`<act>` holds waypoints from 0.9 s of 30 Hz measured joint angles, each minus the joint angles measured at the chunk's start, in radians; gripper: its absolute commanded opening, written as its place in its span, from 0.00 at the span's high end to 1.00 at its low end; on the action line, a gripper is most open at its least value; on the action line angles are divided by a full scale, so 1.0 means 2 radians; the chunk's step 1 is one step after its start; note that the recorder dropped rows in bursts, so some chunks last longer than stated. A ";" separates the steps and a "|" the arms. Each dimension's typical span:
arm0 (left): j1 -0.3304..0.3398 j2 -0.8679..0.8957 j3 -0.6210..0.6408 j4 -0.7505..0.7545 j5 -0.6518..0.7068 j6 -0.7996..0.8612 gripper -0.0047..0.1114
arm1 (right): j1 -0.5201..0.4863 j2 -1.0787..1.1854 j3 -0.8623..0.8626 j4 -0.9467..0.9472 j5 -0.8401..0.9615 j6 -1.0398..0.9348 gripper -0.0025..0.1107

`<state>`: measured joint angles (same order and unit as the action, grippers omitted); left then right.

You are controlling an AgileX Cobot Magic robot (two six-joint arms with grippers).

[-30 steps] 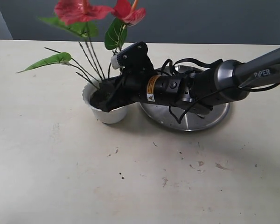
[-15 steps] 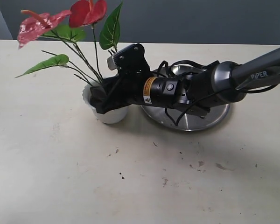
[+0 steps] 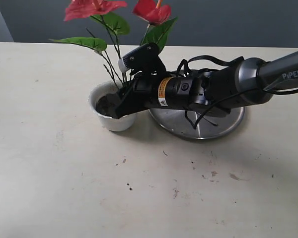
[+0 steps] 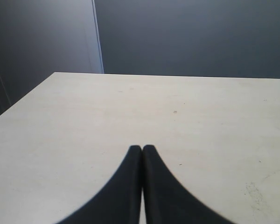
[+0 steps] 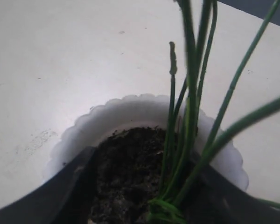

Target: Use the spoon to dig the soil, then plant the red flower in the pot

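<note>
2 grippers are on record, and only the right gripper (image 3: pixel 120 110) is at the work. It reaches across from the large round steel plate (image 3: pixel 223 127) into the small white scalloped pot (image 3: pixel 109 120), its fingers spread to either side of the thin green stems of the artificial red anthurium flower (image 3: pixel 150 11). The wrist view shows the stem base (image 5: pixel 164 211) lying between the 2 fingers, down on the dark crumbly soil (image 5: pixel 126 172); whether the pads actually press on the stems cannot be told.

Key relation: the stems rise almost straight up from between the fingertips, leaning slightly away from the arm, so the flower's long axis stands roughly square to the gripper's near-level reach. Judgement: any release or withdrawal should go back along the arm's own line, or the fingers will drag the stems over.

Left gripper (image 4: pixel 142 148): fingertips pressed together, holding nothing, hovering over bare table well away from the pot. Spoon partly visible on the steel plate, behind the right arm.
</note>
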<state>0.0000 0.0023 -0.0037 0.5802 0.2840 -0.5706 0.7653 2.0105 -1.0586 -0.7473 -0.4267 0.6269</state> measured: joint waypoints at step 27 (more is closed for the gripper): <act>0.000 0.000 0.000 0.000 0.000 0.000 0.96 | 0.008 -0.026 0.007 -0.026 0.031 0.030 0.78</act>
<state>0.0000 0.0023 -0.0037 0.5802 0.2840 -0.5706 0.7820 1.9585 -1.0451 -0.8002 -0.3650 0.6874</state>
